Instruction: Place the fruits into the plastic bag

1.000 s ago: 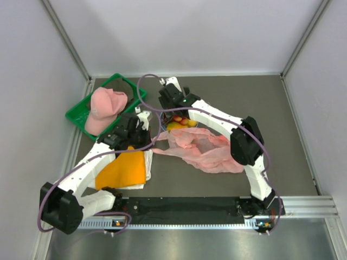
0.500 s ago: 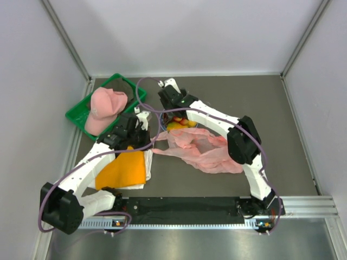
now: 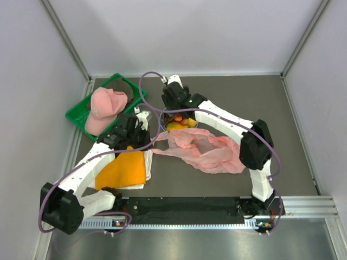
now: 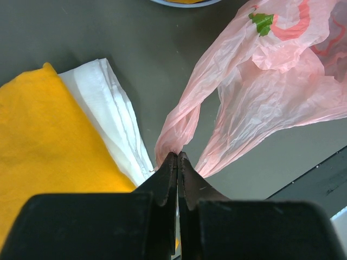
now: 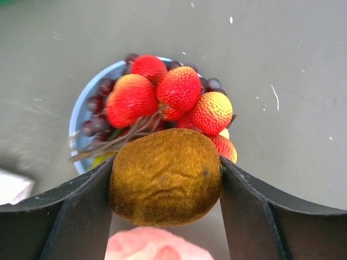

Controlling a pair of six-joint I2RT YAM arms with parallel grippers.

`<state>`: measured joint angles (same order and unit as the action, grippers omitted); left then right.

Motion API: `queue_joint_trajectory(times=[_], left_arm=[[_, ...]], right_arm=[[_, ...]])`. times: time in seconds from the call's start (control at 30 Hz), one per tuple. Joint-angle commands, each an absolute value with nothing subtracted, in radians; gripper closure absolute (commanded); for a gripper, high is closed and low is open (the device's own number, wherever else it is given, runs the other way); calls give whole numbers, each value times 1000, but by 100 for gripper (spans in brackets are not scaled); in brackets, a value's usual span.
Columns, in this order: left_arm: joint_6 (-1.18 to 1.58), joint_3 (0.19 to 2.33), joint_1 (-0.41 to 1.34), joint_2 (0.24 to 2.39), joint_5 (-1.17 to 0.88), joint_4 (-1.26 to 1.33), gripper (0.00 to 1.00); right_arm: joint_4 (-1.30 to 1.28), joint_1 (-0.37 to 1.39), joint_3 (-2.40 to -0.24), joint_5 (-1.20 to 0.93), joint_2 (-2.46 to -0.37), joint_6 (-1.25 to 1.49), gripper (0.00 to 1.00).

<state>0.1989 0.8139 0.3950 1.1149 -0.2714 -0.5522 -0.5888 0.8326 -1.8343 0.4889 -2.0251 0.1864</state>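
A brown, fuzzy kiwi [image 5: 165, 176] is being gripped crosswise between the right fingers [image 5: 81, 216], close to the other fruits. Red lychees [image 5: 179, 89], dark grapes [image 5: 100, 89] and a yellow piece [image 3: 173, 126] are being carried in a heap on a light blue plate [image 5: 81, 108]. The crinkly, translucent pink plastic bag [image 3: 211, 154] is being shown sprawled on the worktop [image 3: 282, 135] beside the plate, with one twisted handle loop [image 4: 179, 124] being pinched by the closed left fingers [image 4: 165, 181].

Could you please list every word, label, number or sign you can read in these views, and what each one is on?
No text can be read in any view.
The plastic bag carries a red and green print, but it is crumpled and shows no legible letters.
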Motion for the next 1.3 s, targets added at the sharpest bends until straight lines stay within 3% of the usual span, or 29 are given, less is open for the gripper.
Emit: queue_joint_trajectory(times=[0.0, 0.17, 0.53, 0.83, 1.27], left_arm=[[181, 813, 390, 1115, -298, -514, 100], [195, 848, 390, 1129, -336, -502, 100], [216, 973, 388, 1242, -466, -469, 100], [206, 927, 390, 1221, -463, -449, 100], [198, 916, 391, 1180, -466, -451, 100]], right_arm=[[-545, 850, -1807, 427, -1885, 225, 41], [-592, 868, -1752, 408, -1729, 258, 43], [-511, 991, -1195, 167, -1175, 558, 43], [-501, 1040, -1014, 273, -1173, 750, 43], [-632, 871, -963, 399, -1325, 819, 43]])
